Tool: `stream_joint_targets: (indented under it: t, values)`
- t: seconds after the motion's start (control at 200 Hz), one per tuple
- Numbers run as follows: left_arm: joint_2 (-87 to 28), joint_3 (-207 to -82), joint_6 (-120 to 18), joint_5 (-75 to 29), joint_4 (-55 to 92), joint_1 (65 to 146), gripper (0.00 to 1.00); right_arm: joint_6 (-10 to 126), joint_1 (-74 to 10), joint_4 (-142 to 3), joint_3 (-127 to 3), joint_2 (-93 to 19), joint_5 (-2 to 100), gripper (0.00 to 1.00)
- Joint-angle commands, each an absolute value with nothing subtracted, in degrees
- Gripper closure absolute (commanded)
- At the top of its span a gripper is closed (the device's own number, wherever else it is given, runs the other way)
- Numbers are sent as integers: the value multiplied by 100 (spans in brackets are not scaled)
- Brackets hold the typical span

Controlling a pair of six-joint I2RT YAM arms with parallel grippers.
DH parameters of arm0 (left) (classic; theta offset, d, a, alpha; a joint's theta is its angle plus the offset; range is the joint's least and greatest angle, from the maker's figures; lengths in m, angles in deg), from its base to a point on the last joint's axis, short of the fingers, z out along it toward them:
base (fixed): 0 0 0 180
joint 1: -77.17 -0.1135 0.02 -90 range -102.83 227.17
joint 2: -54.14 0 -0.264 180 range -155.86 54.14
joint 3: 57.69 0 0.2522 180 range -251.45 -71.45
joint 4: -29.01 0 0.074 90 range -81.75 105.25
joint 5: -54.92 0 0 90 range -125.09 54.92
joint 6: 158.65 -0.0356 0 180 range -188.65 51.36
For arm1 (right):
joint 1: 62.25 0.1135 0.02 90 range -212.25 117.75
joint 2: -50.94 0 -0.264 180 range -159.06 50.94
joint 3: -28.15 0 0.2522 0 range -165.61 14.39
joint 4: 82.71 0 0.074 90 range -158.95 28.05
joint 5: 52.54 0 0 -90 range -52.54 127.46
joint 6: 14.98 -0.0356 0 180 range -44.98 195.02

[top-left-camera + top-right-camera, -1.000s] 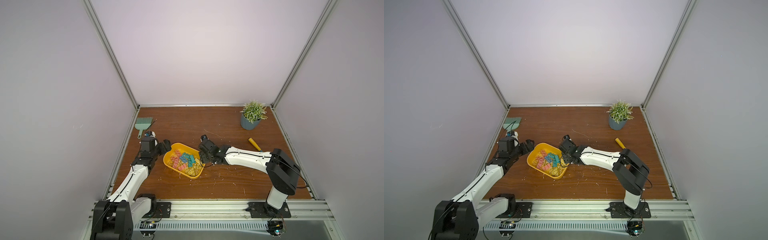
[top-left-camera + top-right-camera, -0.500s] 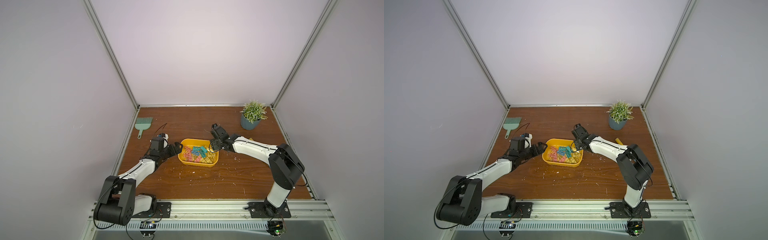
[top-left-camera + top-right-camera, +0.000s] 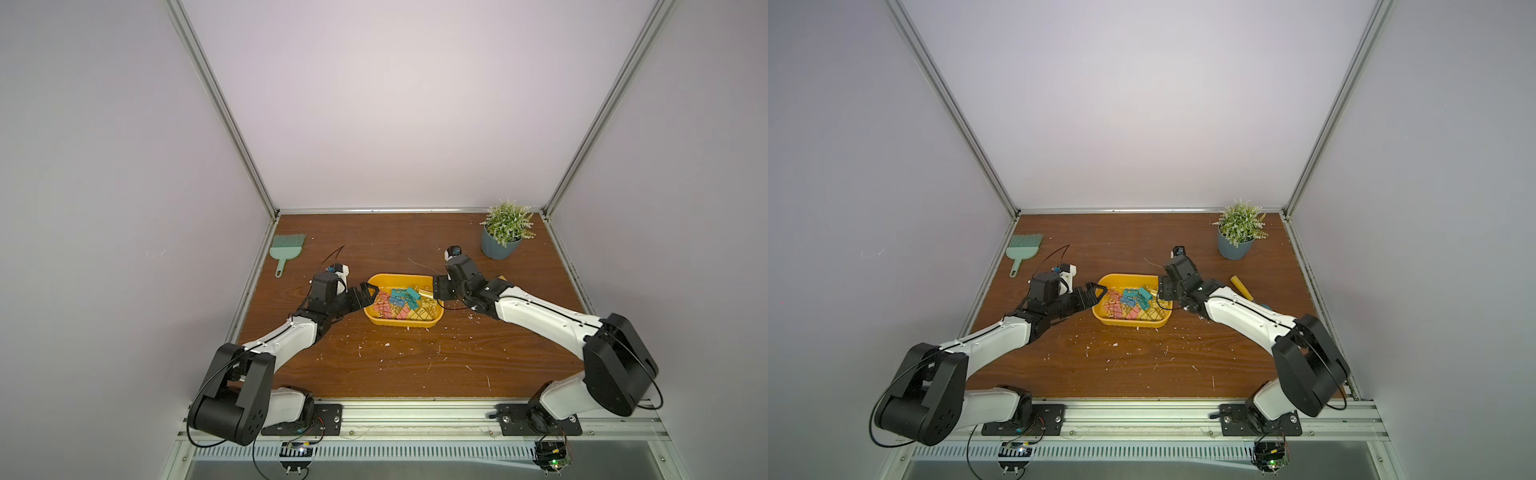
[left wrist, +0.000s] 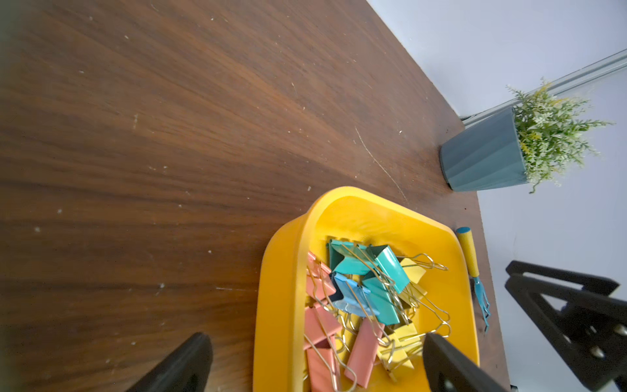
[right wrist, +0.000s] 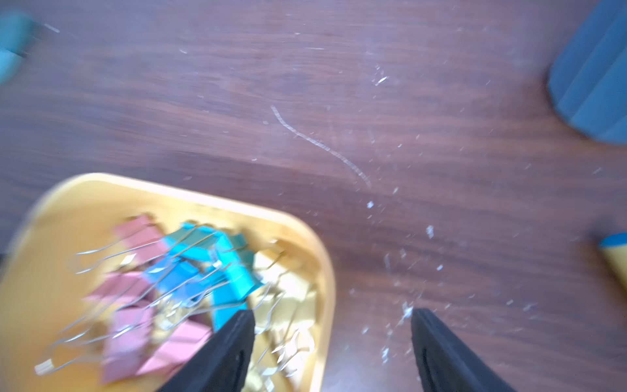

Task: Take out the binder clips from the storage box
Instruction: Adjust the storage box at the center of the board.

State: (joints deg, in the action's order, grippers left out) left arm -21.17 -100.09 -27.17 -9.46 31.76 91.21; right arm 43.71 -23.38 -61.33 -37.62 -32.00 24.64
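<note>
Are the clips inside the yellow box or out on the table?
Inside. The binder clips lie heaped in the storage box; none show on the table.

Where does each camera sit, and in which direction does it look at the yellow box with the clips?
Both top views: high over the robot's base side, facing down at the whole table; both arms show, left gripper and right gripper at the storage box.
Left wrist: on the left arm, facing past its open fingers over the binder clips toward the plant pot.
Right wrist: on the right arm, facing down past its fingers; blurred.
Shared: all views show the box and clips.
</note>
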Motion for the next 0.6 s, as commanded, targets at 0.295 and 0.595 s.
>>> stream_joint_targets:
  t: [0.295,0.595]
  values:
    - [-2679,-10174,-2276,-634,3999,9403,0,3098,-2534,-7200,-3452,-3594,3684,23]
    - [-3164,-10323,-1788,-556,4679,9468,0,3024,-2823,-7413,-3875,-4100,4012,23]
